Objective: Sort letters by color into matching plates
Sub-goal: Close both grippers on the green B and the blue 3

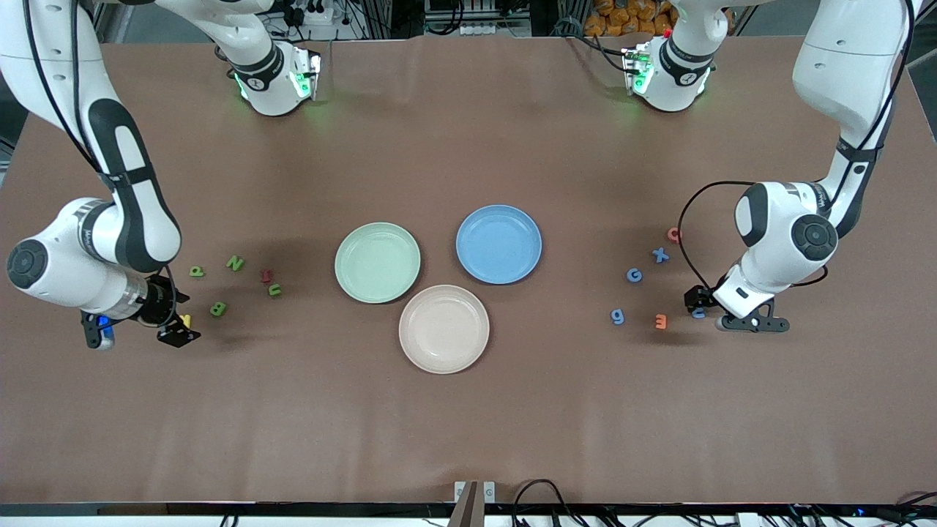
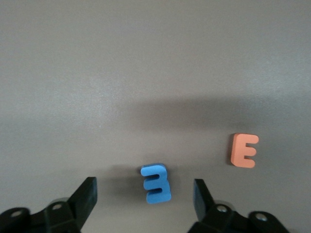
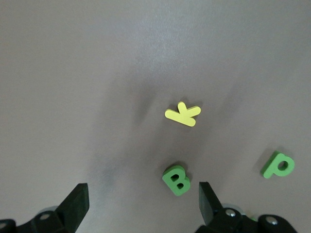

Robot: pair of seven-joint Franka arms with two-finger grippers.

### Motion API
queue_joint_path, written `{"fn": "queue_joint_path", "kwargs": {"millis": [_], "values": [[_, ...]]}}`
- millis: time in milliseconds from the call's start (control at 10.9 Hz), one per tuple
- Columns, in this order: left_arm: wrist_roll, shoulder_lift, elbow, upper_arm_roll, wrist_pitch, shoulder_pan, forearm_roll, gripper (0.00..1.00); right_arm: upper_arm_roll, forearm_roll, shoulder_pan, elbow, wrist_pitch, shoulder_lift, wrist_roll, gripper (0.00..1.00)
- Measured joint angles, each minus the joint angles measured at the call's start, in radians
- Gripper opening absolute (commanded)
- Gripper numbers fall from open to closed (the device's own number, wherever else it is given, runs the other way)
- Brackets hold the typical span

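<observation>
Nearest you, the beige plate (image 1: 443, 329) sits empty at mid-table. At the right arm's end, your right gripper (image 1: 178, 328) is low over the yellow K (image 3: 182, 114), its jaws spread wide. The green B (image 1: 217, 308) lies just beside it, toward the plates; in the right wrist view the B (image 3: 177, 180) shows between the open fingers (image 3: 76, 204). At the left arm's end, your left gripper (image 1: 699, 305) hangs low over a blue letter (image 2: 156, 183), jaws apart with the letter between them, untouched. The orange E (image 1: 661, 320) and blue g (image 1: 618, 315) lie close by, toward the plates.

Farther back you have the green u (image 1: 274, 290), a dark red letter (image 1: 266, 275), green P (image 1: 196, 271) and green N (image 1: 234, 263); at the other end, blue G (image 1: 634, 275), blue X (image 1: 660, 255) and a pink letter (image 1: 673, 234). The green plate (image 1: 378, 262) and, farthest, the blue plate (image 1: 498, 244) both lie empty.
</observation>
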Motion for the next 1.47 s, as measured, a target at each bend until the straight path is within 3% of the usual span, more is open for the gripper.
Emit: {"fn": "queue_joint_path", "kwargs": {"millis": [460,737,1105,1473], "values": [[-0.001,0.034,0.000,0.000,0.032,0.000,0.000,0.72,0.000,-0.037,0.027,-0.054,0.052,0.034,-0.116,1.00],[-0.031,0.035,0.001,-0.001,0.032,-0.002,0.000,0.68,0.000,-0.059,0.032,-0.083,0.060,0.034,-0.246,1.00],[-0.109,0.036,0.001,-0.001,0.032,-0.021,0.000,0.64,0.000,-0.113,0.034,-0.120,0.095,0.034,-0.271,0.98],[-0.135,0.037,0.001,0.000,0.032,-0.018,0.000,0.57,0.000,-0.118,0.034,-0.145,0.138,0.034,-0.275,0.70]]}}
